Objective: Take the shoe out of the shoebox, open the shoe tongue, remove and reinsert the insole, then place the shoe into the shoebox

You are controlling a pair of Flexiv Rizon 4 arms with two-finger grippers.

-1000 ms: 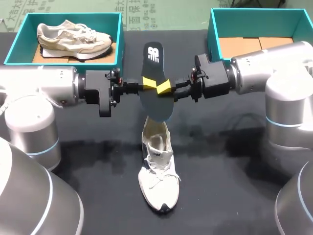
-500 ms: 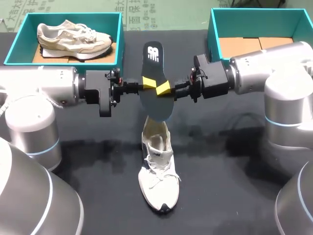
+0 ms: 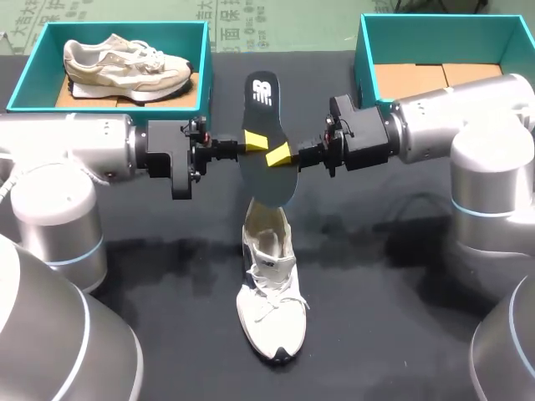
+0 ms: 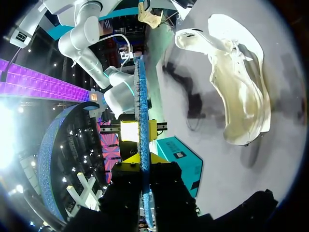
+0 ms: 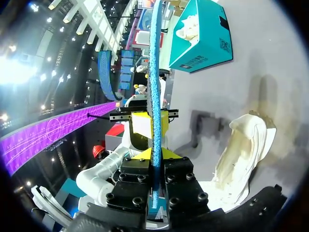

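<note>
Insole [image 3: 262, 100], dark and held in the air over the middle of the table [image 3: 393, 276], is pinched from both sides in the head view: the left gripper [image 3: 253, 139] and the right gripper [image 3: 280, 154] each have their yellow tips closed on its middle. Its lower end hangs just above the heel of the white shoe [image 3: 269, 288], which lies on the table with its toe pointing toward the near edge. The left shoebox [image 3: 25, 79] at the back holds a beige shoe [image 3: 125, 63]; the right shoebox [image 3: 365, 58] shows only its cardboard floor. From the left wrist, the insole [image 4: 141, 96] runs edge-on between that gripper's clamped fingers, with the white shoe [image 4: 241, 92] off to one side below. From the right wrist, the insole [image 5: 154, 58] again stands edge-on between tightly closed fingers, and the left gripper [image 5: 147, 123] grips it just ahead.
</note>
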